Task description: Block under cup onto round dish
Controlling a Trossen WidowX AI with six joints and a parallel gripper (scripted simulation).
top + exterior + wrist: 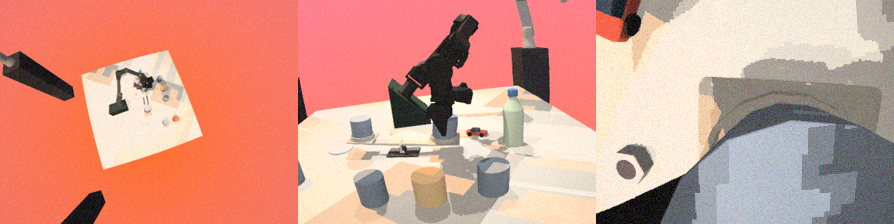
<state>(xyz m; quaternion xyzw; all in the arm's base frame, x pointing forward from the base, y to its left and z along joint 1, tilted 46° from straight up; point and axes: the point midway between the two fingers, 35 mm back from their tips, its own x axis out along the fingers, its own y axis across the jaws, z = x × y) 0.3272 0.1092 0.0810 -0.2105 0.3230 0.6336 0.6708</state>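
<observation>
At the balance [145, 99] [394, 142], the gripper [145, 88] [443, 133] is grasping the cup [145, 90] [450, 127] [766, 170] at the end near the toy car [477, 131] [613, 25], the next move probably needing a straight, gentle lift.

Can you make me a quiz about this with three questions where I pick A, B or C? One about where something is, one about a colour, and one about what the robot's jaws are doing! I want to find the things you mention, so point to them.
1. In the exterior view, where is the toy car [135, 85] [477, 131] [611, 28]?
A) On the round dish
B) Between the balance [392, 142] [836, 97] and the bottle [140, 71] [513, 125]
C) On a cup

2. What colour is the car's body?
A) Red
B) Purple
C) White

3. What are the jaws doing?
A) Gripping the bottle
B) Standing open, holding nothing
C) Gripping a cup [451, 127] [766, 170]

Answers:
1. B: it stands in the gap between them.
2. A: its sides look red.
3. C: they are closed on the cup at one end of the balance.
</observation>
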